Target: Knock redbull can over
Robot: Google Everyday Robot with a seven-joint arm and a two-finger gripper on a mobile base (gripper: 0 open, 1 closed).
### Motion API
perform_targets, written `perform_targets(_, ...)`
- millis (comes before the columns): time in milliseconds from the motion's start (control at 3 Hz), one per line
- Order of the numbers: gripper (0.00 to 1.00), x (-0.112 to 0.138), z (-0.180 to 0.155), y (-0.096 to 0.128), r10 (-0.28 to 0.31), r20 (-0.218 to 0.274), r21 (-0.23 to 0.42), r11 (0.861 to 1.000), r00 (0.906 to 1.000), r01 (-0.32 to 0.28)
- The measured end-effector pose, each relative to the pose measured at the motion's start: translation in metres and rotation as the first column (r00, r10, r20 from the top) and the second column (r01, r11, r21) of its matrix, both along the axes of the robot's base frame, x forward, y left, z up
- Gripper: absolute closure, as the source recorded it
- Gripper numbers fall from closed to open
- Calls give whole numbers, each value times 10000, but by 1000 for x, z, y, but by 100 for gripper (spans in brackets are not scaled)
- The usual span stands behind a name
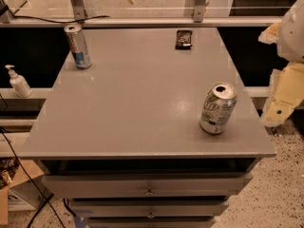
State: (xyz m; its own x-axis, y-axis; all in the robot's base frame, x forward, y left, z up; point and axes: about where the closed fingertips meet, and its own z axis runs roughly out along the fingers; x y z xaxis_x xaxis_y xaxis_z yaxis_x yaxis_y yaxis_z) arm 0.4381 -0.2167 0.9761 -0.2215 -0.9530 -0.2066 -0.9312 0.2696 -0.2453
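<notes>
The redbull can [78,46] is slim, silver on top and blue below. It stands upright at the far left corner of the grey table top [137,103]. My gripper [283,96] shows as cream and white parts at the right edge of the view. It is off the table's right side, far from the redbull can and touching nothing.
A wider white-and-green soda can [218,109] stands near the table's front right. A small black object [184,38] lies at the far edge. A pump bottle [18,82] sits on a ledge to the left. Drawers [149,186] are below the top, and a cardboard box [14,189] is on the floor at left.
</notes>
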Motion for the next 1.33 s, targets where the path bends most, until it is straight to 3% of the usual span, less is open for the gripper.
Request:
perform_targets(667,0,1,3,3,70,116,216,9997,9999,-73)
perform_targets(1000,0,9,5,30,749,321,1076,9911,9967,-779)
perform_targets(1333,0,27,9,70,1621,687,1986,9647,9844,-1727)
